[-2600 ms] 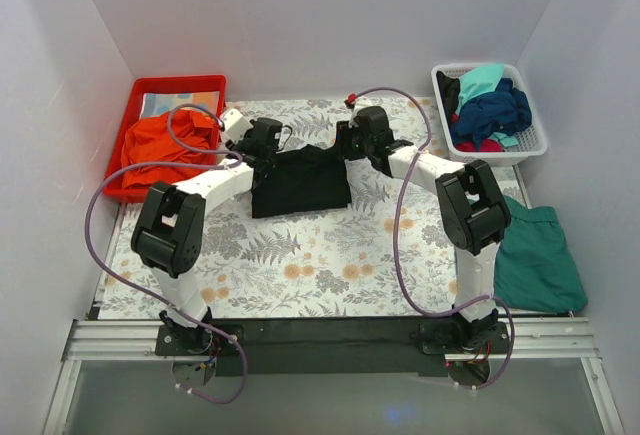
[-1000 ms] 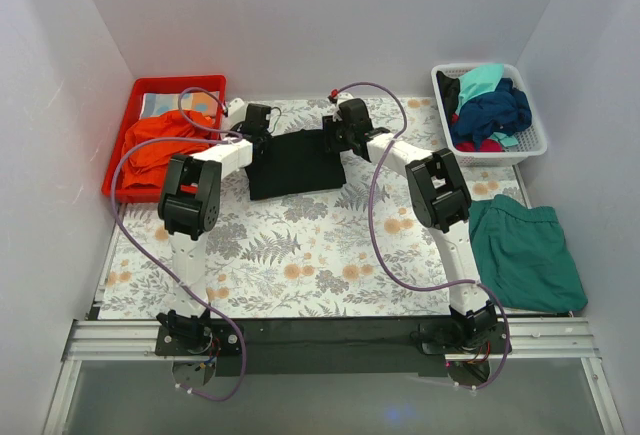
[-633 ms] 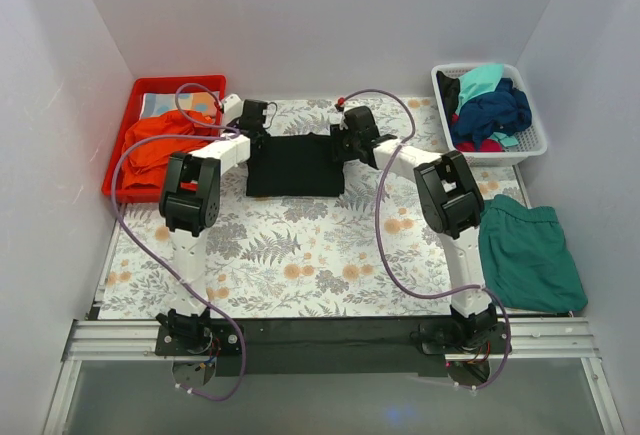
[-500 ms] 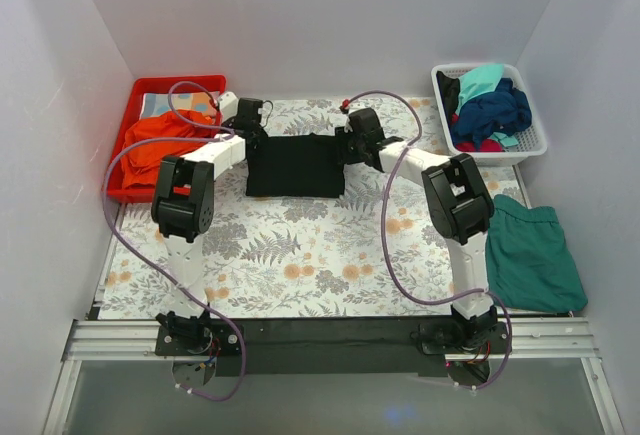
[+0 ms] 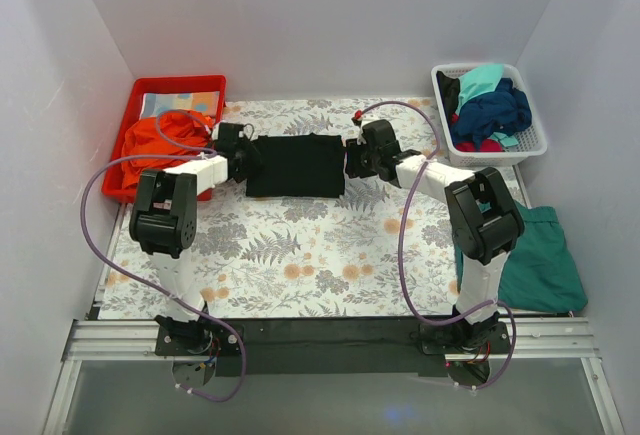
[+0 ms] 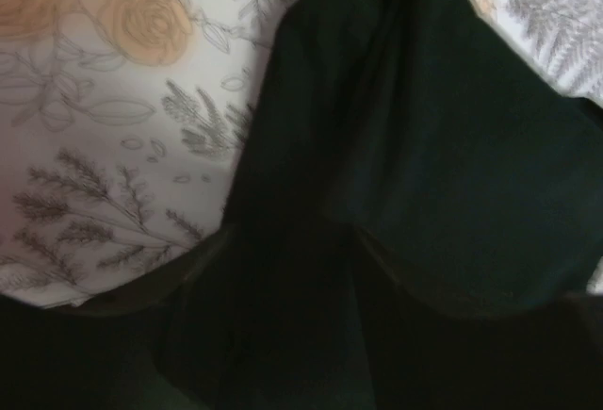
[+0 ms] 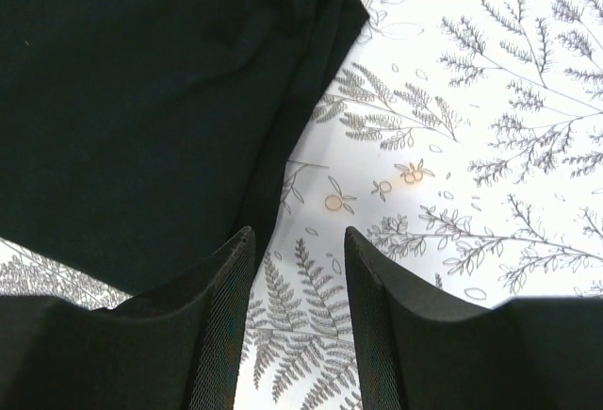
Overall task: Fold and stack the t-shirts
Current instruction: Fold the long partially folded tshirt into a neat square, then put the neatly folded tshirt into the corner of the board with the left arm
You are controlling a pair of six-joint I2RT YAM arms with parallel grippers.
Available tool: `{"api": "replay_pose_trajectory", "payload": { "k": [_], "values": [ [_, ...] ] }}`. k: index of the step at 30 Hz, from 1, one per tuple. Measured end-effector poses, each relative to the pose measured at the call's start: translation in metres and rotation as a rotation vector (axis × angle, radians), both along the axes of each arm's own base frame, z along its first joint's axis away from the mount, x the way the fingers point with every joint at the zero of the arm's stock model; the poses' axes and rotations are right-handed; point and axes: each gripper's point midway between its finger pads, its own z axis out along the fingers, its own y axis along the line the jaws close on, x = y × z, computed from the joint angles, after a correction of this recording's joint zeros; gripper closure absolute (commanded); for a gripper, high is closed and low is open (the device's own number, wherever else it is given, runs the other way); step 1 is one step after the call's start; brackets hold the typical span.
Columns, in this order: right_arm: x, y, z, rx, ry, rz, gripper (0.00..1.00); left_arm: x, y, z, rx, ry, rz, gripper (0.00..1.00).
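Pulled outward since earlier, left gripper (image 5: 244, 158) (grip cannot be told) and released right gripper (image 7: 297, 240) flank folded black t-shirt (image 5: 296, 165) on tabletop (image 5: 300, 245); red tray (image 5: 180, 81) holds orange cloth (image 5: 165, 140), white basket (image 5: 500, 154) turquoise and navy t-shirts (image 5: 495, 107).

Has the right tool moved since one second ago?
Yes. Against the white basket, the right tool has come nearer the arm bases, beside the black t-shirt.

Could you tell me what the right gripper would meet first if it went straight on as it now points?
Probably the edge of the black t-shirt, ahead of the open right gripper; depth is unclear, so the floral tablecloth might come first.
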Motion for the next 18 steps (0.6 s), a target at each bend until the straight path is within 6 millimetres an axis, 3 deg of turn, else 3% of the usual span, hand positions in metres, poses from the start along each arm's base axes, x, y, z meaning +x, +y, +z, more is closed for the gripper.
{"api": "replay_pose_trajectory", "payload": {
  "k": [2, 8, 14, 18],
  "values": [
    [-0.004, -0.002, -0.001, 0.0, 0.004, 0.002, 0.5, -0.015, 0.004, -0.018, -0.053, 0.041, -0.021, 0.5],
    [-0.004, 0.0, 0.0, 0.011, -0.005, 0.005, 0.5, -0.011, 0.017, -0.019, -0.117, 0.005, -0.063, 0.5],
    [-0.005, -0.001, -0.002, 0.016, -0.002, 0.001, 0.52, 0.002, 0.0, -0.019, -0.239, -0.036, -0.194, 0.52],
    [-0.004, -0.001, -0.001, 0.022, -0.004, -0.01, 0.52, 0.0, -0.007, -0.02, -0.291, -0.042, -0.258, 0.6]
  ]
}}
